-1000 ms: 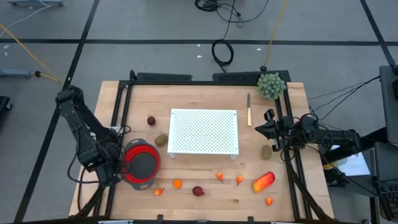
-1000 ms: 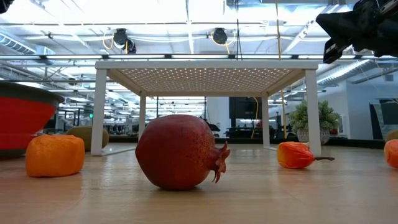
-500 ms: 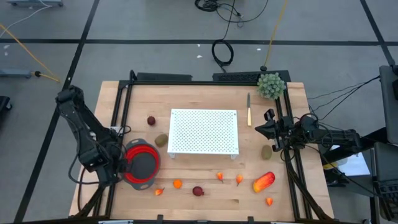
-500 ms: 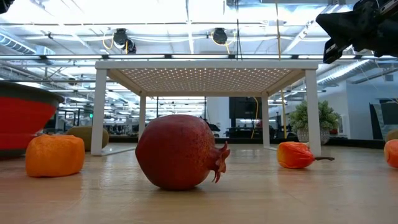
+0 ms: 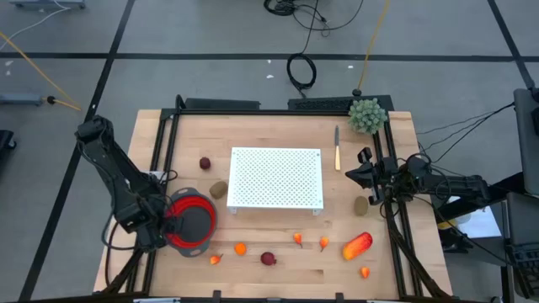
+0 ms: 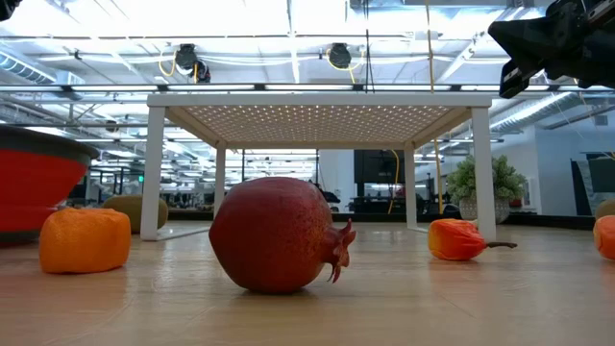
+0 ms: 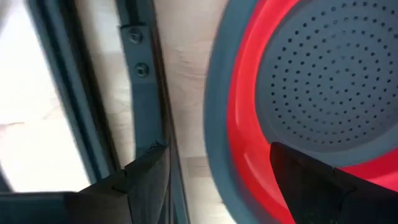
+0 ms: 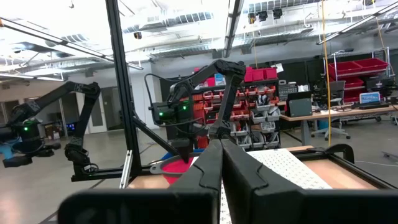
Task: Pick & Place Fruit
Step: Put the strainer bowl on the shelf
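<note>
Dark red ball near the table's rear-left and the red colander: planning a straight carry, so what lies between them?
Only bare wood between the dark red ball and the red colander in the high view.

A grey concrete floor (image 5: 210, 34) crossed by dark lines surrounds the pale wooden bench (image 5: 278, 244), while bright ceiling strip lights (image 6: 288, 19) hang above shelves of red storage bins (image 8: 261, 115).

Small toy fruit lies scattered on a wooden bench (image 5: 278, 252). A dark red ball (image 5: 205, 163) and a brown kiwi (image 5: 219, 189) lie toward the left, a second kiwi (image 5: 361, 204) toward the right. Along the near edge lie another dark red ball (image 5: 268, 258), five tiny orange pieces (image 5: 240, 248) and a larger red-orange oblong (image 5: 357, 246), all apart.
</note>
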